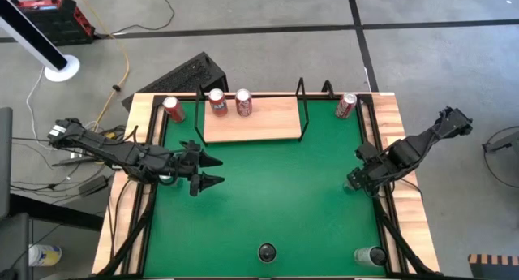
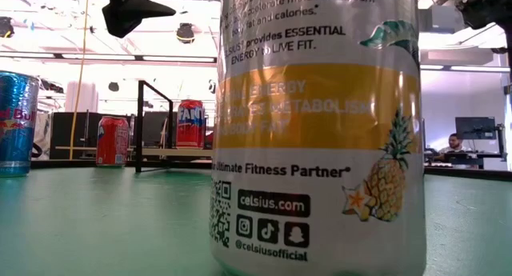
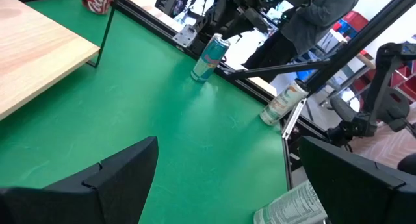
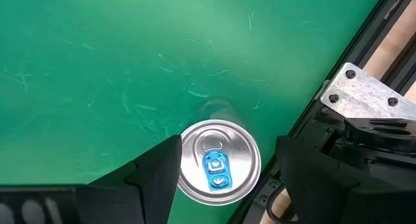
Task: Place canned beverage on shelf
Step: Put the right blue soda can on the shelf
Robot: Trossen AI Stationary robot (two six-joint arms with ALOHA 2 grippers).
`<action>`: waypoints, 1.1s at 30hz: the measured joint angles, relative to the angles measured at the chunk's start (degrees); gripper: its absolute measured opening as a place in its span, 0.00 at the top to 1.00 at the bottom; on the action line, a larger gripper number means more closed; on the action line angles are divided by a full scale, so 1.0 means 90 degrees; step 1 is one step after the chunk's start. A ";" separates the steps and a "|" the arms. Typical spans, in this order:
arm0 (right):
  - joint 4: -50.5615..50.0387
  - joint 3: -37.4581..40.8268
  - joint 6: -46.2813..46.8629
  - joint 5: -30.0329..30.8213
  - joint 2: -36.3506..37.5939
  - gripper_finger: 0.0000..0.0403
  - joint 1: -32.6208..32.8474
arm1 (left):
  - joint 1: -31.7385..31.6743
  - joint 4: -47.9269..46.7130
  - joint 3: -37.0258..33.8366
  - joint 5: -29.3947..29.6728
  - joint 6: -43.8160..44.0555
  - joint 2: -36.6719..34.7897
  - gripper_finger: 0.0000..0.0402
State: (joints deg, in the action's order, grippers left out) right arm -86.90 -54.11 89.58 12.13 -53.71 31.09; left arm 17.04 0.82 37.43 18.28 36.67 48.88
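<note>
Approach step: right gripper (image 4: 224, 162), jaws apart, hovers over the silver blue-tabbed can (image 4: 219, 162); next, descend and clamp. Left gripper (image 1: 212, 172) waits open.

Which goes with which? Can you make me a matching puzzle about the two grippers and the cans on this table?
Things:
1. left gripper
2. right gripper
3. Celsius can
4. pair of red cans

States:
A. standing side by side on the shelf
B. open above the bare green table
C. filling the low view
D. open, one finger either side of a blue-tabbed can

Pairs: 1-B, 2-D, 3-C, 4-A
</note>
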 joint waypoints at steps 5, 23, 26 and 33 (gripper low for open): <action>0.0045 0.0000 -0.0173 0.0137 0.0005 0.32 0.0000 | 0.0000 -0.0002 0.0000 0.0001 -0.0029 0.0000 0.11; 0.0075 0.0000 -0.0341 0.0037 0.0015 0.22 0.0000 | -0.0005 -0.0004 0.0000 0.0003 -0.0232 -0.0002 0.11; -0.0007 0.0000 -0.0306 0.0052 0.0012 0.15 0.0000 | -0.0005 -0.0004 0.0000 0.0003 -0.0285 -0.0002 0.11; 0.0147 0.0152 -0.0126 0.0010 -0.0037 0.09 0.0000 | -0.0005 -0.0004 0.0000 -0.0025 -0.0280 -0.0002 0.11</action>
State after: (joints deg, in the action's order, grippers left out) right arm -85.58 -52.74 88.44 12.22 -54.04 31.09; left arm 16.99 0.78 37.43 18.05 34.15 48.86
